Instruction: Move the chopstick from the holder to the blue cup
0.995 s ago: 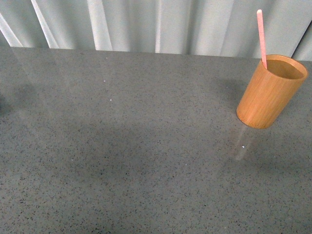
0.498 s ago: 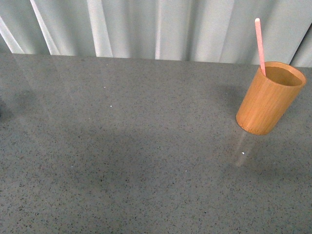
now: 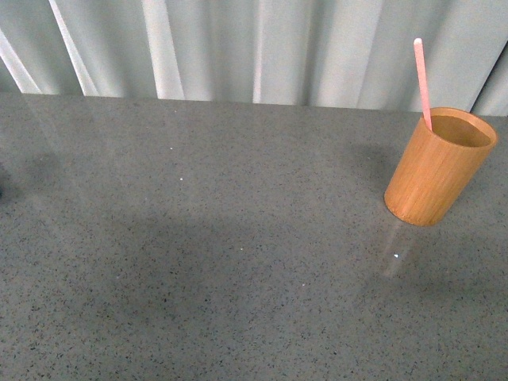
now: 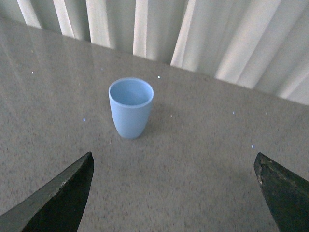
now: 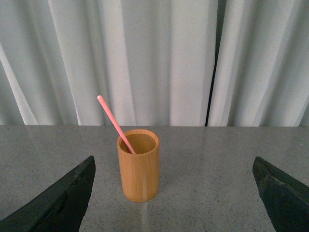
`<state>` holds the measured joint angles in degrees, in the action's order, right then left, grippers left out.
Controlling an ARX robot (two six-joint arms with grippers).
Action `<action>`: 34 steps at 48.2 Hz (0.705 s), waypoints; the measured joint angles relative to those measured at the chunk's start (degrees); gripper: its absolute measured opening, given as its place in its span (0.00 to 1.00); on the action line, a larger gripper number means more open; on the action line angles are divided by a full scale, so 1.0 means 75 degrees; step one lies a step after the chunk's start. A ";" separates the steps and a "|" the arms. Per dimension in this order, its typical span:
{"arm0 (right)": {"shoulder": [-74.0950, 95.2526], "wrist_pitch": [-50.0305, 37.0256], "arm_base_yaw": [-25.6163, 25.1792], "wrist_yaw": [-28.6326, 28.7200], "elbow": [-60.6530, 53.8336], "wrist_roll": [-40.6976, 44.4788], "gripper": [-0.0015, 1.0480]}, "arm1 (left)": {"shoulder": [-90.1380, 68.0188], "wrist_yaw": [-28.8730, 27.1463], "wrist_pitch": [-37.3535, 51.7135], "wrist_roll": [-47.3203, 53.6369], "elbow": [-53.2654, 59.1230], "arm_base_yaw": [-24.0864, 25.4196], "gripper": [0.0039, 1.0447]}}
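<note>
Nothing done yet: we find the thin pink chopstick (image 3: 423, 79) inside the orange-brown wooden holder (image 3: 432, 171), the light blue plastic cup (image 4: 130, 108) empty (left gripper (image 4: 174, 157), right gripper (image 5: 174, 162) both spread, unladen).

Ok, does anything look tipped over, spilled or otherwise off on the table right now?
Nothing stands out. The holder stands upright with the chopstick leaning inside it against the rim. The blue cup also stands upright, and no spill or damage shows. The left tool and right tool are open and hold nothing.
</note>
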<state>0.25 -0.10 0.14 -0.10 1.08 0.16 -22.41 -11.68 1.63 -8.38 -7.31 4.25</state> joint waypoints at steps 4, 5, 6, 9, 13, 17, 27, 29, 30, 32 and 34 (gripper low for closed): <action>0.0000 0.0000 0.0000 0.0000 0.0000 0.0000 0.90 | -0.1107 0.0332 0.0854 0.0178 -0.0396 0.0385 0.94; 0.0000 0.0000 0.0000 0.0000 0.0000 0.0000 0.90 | -0.1612 0.0434 0.1032 0.0259 -0.0615 0.0498 0.94; 0.0000 0.0000 0.0000 0.0000 0.0000 0.0000 0.90 | -0.1958 0.0481 0.1119 0.0335 -0.0772 0.0562 0.94; 0.0000 0.0000 0.0000 0.0000 0.0000 0.0000 0.90 | -0.3383 0.0513 0.1271 0.0819 -0.1495 0.0679 0.94; 0.0000 0.0000 0.0000 0.0003 0.0000 0.0000 0.90 | -0.4954 0.0545 0.0787 0.1276 -0.2512 0.0772 0.94; 0.0000 0.0000 0.0000 0.0000 0.0000 0.0000 0.90 | -0.6548 0.0507 0.0012 0.1731 -0.3809 0.0813 0.94; 0.0000 0.0000 0.0000 0.0000 0.0000 0.0000 0.90 | -0.8754 0.0254 -0.0635 0.2769 -0.6035 0.0915 0.94; 0.0000 0.0000 0.0000 0.0000 0.0000 0.0000 0.90 | -0.8964 0.0210 -0.0749 0.2853 -0.6248 0.0947 0.94; 0.0000 0.0000 0.0000 0.0000 0.0000 0.0000 0.90 | -0.9095 0.0166 -0.0790 0.2929 -0.6365 0.0976 0.94; 0.0000 0.0000 0.0000 0.0000 0.0000 0.0000 0.90 | -0.9273 0.0111 -0.0796 0.2999 -0.6502 0.1008 0.94; 0.0000 0.0000 0.0000 0.0000 0.0000 0.0000 0.90 | -0.9498 0.0041 -0.0842 0.3075 -0.6677 0.1064 0.94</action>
<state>0.25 -0.10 0.14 -0.10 1.08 0.16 -93.65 -11.38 -4.69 14.68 -57.39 12.23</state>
